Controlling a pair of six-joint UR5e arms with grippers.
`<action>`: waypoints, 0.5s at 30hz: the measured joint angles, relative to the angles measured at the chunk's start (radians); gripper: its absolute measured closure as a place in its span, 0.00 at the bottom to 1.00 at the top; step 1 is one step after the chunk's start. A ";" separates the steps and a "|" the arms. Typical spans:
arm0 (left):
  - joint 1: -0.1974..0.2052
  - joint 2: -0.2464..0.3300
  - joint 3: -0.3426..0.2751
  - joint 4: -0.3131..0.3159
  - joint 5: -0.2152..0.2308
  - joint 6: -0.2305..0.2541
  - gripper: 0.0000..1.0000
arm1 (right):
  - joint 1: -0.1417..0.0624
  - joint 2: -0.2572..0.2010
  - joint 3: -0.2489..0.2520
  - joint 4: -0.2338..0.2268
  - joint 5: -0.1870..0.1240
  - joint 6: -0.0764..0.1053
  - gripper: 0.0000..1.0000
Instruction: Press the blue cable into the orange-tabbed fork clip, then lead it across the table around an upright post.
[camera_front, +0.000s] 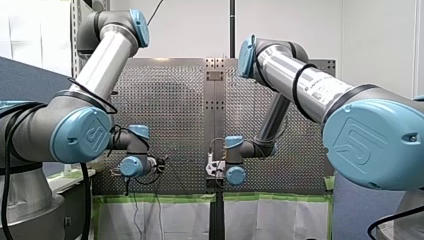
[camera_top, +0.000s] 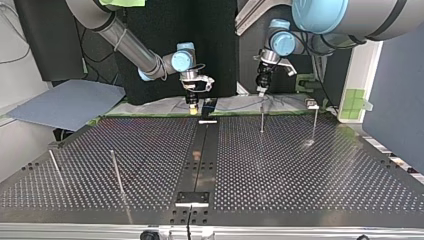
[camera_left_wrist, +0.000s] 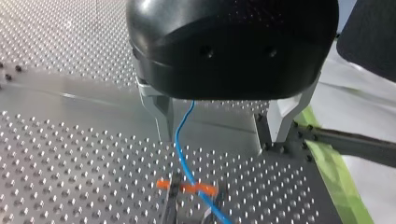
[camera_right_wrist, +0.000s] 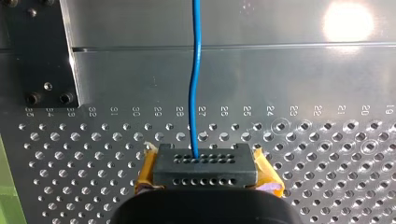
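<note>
In the left wrist view the blue cable (camera_left_wrist: 181, 140) runs from under the gripper body down between my left gripper's (camera_left_wrist: 219, 137) metal fingers (camera_left_wrist: 162, 122), which stand wide open and do not touch it. Just ahead, the cable crosses the orange-tabbed fork clip (camera_left_wrist: 187, 187) on the perforated plate. In the right wrist view my right gripper (camera_right_wrist: 205, 165), a black block flanked by yellow pads (camera_right_wrist: 267, 179), is shut on the blue cable (camera_right_wrist: 194, 93), which leads straight ahead over the plate. The top view shows both grippers, right (camera_top: 192, 106) and left (camera_top: 261, 87), at the table's far edge.
Thin upright posts stand on the perforated table (camera_top: 300, 180): two near the far edge (camera_top: 262, 119) (camera_top: 315, 120) and two at the top view's near left (camera_top: 117, 172) (camera_top: 56, 167). A dark strip (camera_top: 200, 160) runs down the middle. Green tape lines the far edge.
</note>
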 joint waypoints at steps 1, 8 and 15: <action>-0.007 0.000 0.000 0.000 0.000 0.000 0.00 | 0.000 0.000 0.000 0.000 0.000 0.000 1.00; -0.044 0.000 0.005 -0.001 -0.009 0.002 0.00 | 0.000 0.000 0.000 0.000 0.000 0.000 1.00; -0.081 0.000 0.030 0.000 -0.048 -0.016 0.00 | -0.001 0.000 0.000 -0.001 0.000 -0.001 1.00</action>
